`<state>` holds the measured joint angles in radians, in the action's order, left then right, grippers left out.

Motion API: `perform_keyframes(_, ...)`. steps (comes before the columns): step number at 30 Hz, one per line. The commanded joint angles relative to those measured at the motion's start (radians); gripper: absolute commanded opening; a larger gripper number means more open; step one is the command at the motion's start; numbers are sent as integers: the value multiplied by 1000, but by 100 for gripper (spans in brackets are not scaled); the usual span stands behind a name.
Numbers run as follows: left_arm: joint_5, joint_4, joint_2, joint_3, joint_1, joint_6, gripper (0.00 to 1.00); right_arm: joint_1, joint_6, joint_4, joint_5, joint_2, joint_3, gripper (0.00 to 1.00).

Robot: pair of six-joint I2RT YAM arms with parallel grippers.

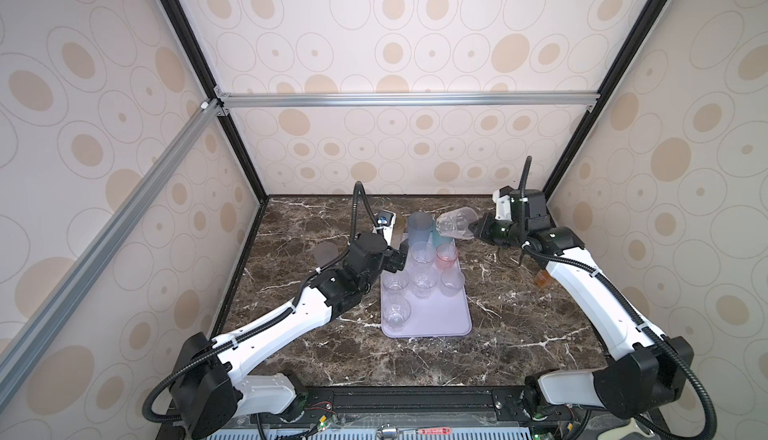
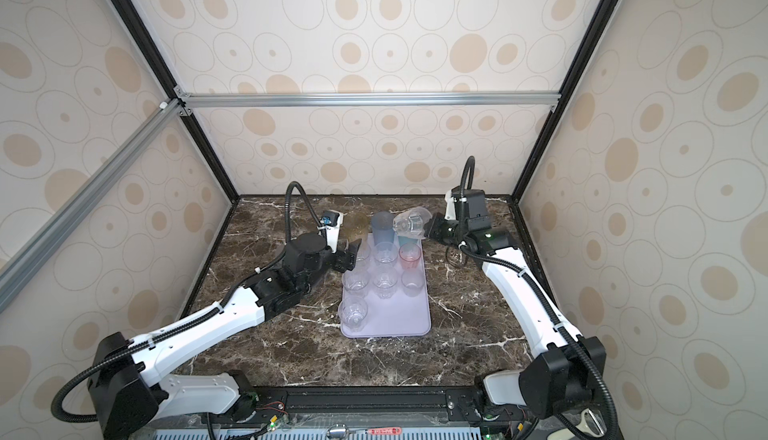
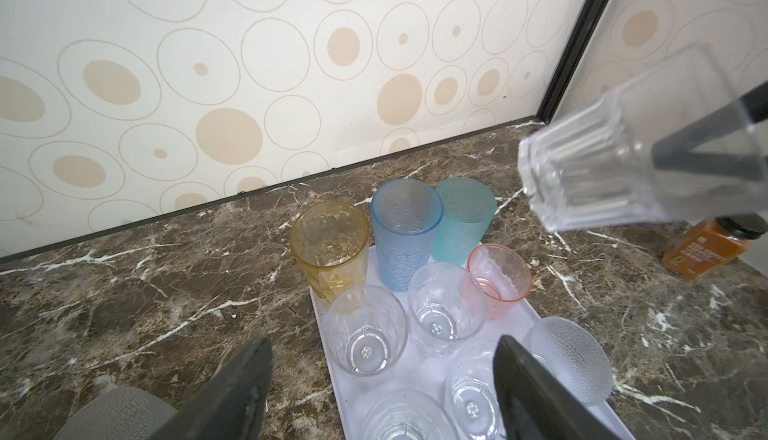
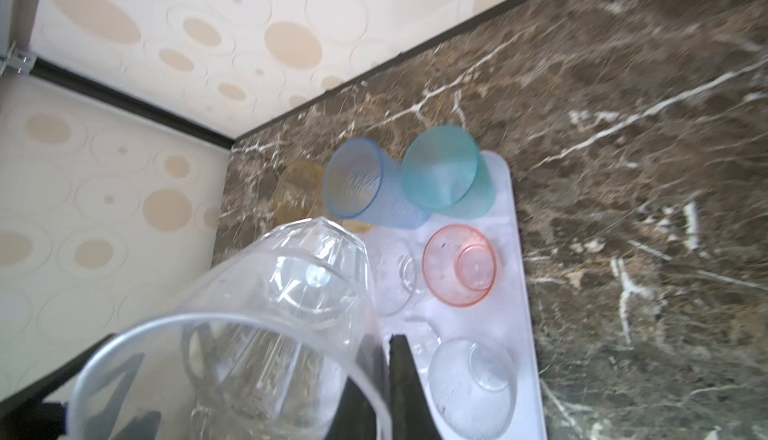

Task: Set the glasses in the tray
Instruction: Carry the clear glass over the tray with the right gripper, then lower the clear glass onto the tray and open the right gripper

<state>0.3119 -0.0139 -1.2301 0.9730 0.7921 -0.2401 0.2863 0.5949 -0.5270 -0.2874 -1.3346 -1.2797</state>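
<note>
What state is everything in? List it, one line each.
Right gripper: shut on ribbed glass, which is tilted in the air.
Left gripper: open, empty.
Tray: part filled.
Pink glass: upright in tray.
Blue glass: upright.
Teal glass: upright.
Amber glass: upright.
Grey glass: off tray.
Bottle: off tray.

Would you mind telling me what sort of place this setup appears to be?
Probably a robot test cell, not a real kitchen: patterned wallpaper panels in an aluminium frame enclose a marble-look tabletop, with left arm and right arm mounted at its front rail.
</note>
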Motion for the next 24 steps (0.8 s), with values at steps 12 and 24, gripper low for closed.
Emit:
perform_keyframes(12, 5, 135, 190, -187, 6, -79, 85, 239, -84, -393, -16, 79, 59, 0)
perform_keyframes(24, -48, 131, 177, -224, 7, -108, 84, 474, -86, -470, 299, -151, 36, 0)
